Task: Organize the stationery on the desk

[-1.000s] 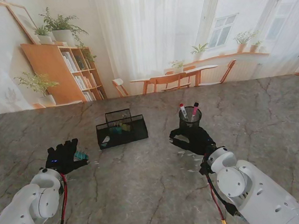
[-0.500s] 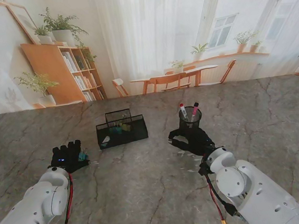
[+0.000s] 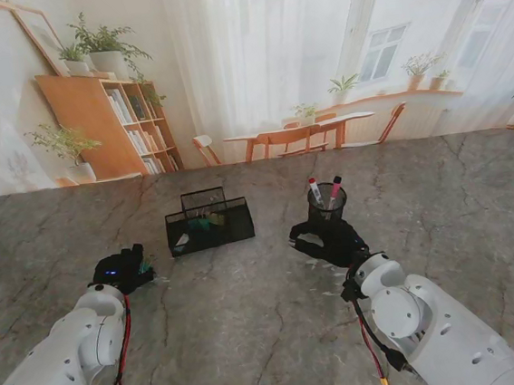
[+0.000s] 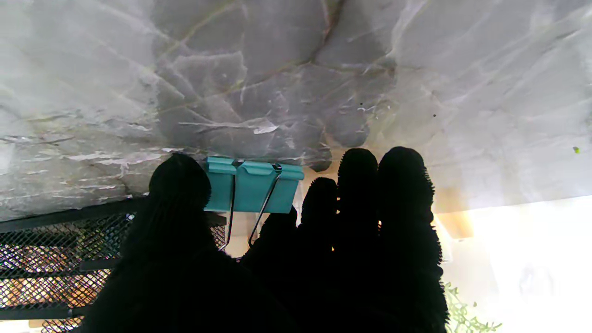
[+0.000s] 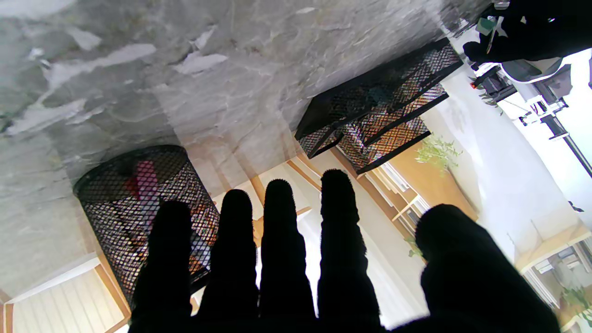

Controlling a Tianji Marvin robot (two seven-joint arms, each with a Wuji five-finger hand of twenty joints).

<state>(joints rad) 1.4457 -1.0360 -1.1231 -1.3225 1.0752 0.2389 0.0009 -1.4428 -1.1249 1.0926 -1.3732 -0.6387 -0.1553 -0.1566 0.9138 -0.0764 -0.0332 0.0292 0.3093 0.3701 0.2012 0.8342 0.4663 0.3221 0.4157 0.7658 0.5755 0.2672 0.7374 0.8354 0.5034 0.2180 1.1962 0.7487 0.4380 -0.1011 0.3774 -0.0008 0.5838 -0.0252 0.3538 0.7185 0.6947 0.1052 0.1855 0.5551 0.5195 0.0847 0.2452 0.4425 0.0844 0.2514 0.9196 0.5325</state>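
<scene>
- Teal binder clip [image 4: 252, 185] sitting between the closing thumb and fingers [image 4: 360, 194] of the left hand [image 3: 122, 271], just left of the black mesh tray [image 3: 210, 226], lying against the marble table [image 3: 251, 320].
- Hovering above the table near the mesh pen cup [image 3: 327, 202]: right hand [image 3: 330, 240], fingers [image 5: 280, 240] stretched out side by side, gripping nothing.
- Standing upright in that cup: two markers [image 3: 323, 192], red-capped and pink-capped.
- Holding small stationery in the tray, too small for telling apart.
</scene>
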